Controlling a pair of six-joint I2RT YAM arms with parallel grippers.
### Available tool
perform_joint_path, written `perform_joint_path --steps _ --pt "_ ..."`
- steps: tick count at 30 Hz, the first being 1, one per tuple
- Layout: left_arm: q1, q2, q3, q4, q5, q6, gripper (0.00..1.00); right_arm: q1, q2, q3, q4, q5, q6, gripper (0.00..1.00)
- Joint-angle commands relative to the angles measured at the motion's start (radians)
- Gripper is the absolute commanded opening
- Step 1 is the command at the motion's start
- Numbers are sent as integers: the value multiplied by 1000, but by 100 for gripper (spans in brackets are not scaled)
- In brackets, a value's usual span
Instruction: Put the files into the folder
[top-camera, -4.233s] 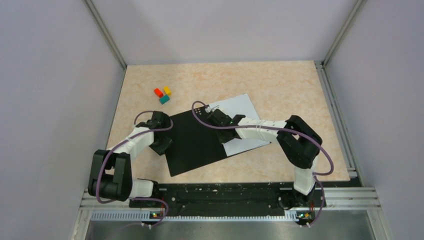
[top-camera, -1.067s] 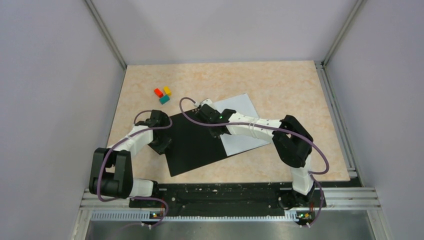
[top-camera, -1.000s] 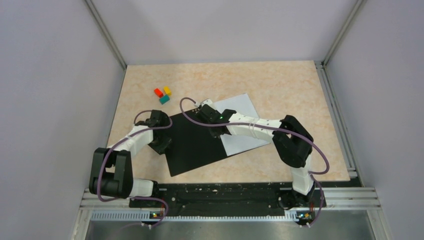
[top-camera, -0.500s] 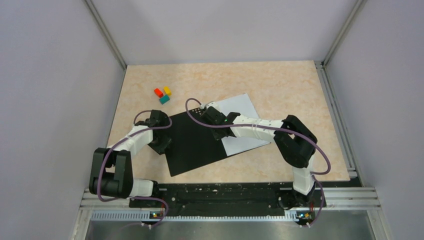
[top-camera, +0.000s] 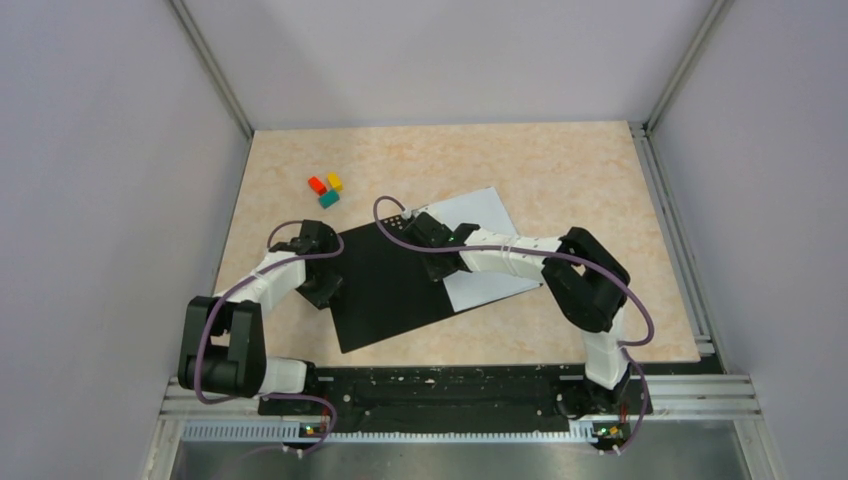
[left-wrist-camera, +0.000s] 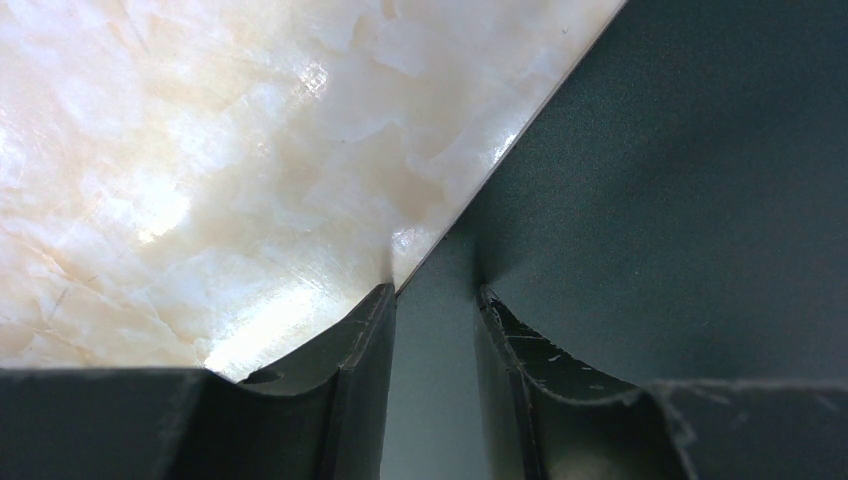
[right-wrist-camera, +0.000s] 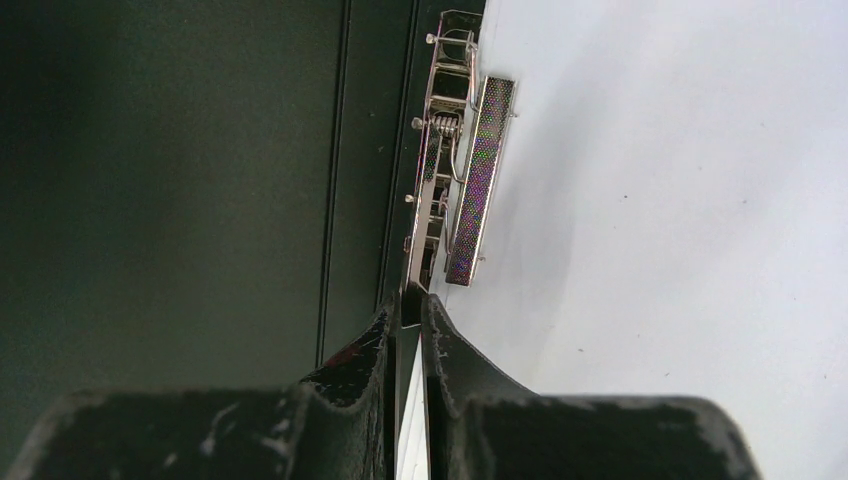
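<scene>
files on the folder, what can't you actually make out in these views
- Files: top view shows one white area; two stacked sheets or one, too thin to tell; right arm crosses it.
- Folder outer cover: face down in every view.
- Left gripper fingertips: hidden under its wrist in the top view.

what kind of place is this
Probably a robot lab test cell: plain grey walls and aluminium rails box in the tabletop, with the left arm and right arm bolted at its near edge.

Overhead plus wrist close-ups of folder (top-camera: 385, 290)
</scene>
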Motion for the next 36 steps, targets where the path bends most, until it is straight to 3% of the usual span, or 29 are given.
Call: perform_joint_path --steps 1,16,36 --pt "5 63 -69 98 2 -2 39 -21 84 -37 -41 -34 15 0" --pt "5 70 -61 112 6 9 39 -44 178 31 -71 -129 16 0" --pt "3 75 -48 146 23 26 39 -89 396 257 -279 -331 -28 0"
